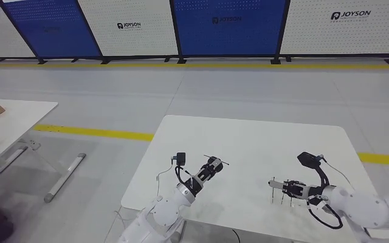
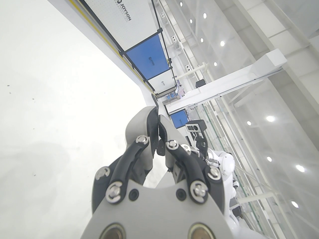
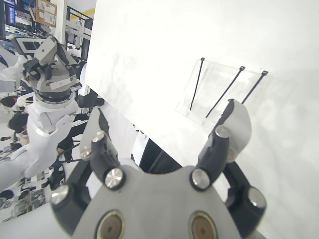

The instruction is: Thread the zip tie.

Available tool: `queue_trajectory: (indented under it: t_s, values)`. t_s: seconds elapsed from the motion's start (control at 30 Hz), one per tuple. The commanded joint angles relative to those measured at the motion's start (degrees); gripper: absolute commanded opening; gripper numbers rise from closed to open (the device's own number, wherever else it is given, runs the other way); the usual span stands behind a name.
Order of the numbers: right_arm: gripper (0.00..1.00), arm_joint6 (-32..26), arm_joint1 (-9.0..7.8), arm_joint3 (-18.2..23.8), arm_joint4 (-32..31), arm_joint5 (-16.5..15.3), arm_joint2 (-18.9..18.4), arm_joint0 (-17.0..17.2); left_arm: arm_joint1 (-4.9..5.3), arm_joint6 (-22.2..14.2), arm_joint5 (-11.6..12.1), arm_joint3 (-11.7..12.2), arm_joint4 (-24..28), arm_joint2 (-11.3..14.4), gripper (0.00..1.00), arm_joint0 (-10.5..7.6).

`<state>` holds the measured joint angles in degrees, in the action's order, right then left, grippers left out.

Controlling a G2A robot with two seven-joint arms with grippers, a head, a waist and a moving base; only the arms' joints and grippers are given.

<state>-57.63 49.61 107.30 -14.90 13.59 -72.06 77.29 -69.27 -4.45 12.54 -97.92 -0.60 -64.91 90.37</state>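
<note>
Three slim black zip ties [image 3: 225, 91] are lying straight and unthreaded, side by side but apart, on a clear sheet [image 3: 216, 74] near the worktop [image 3: 162, 38] edge, with their square heads all at the same end. A fourth zip tie [image 1: 217, 160], a thin black line, is sitting crosswise in the pinched tips of the left end effector [image 1: 214, 164].

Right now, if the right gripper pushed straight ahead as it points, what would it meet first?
Likely the clear plate holding three black zip ties, just ahead of the open right gripper; depth is uncertain.
</note>
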Motion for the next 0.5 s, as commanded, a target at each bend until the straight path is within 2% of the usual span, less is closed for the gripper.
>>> queue_trajectory:
  t_s: [0.0, 0.13, 0.2, 0.47]
  values:
    - [1.0, 0.37, 0.12, -0.1, -1.2, 1.92, 0.79, -0.41, 0.0, 0.0, 0.0, 0.0, 0.0, 0.0, 0.0, 0.0]
    - [1.0, 0.01, 0.56, -1.44, -3.59, 4.88, 3.08, -3.21, 0.0, 0.0, 0.0, 0.0, 0.0, 0.0, 0.0, 0.0]
    - [1.0, -1.83, 0.65, -1.39, -5.88, 5.0, 4.52, -4.77, 0.0, 0.0, 0.0, 0.0, 0.0, 0.0, 0.0, 0.0]
    - [1.0, -1.83, 0.65, -1.39, -5.88, 5.0, 4.52, -4.77, 0.0, 0.0, 0.0, 0.0, 0.0, 0.0, 0.0, 0.0]
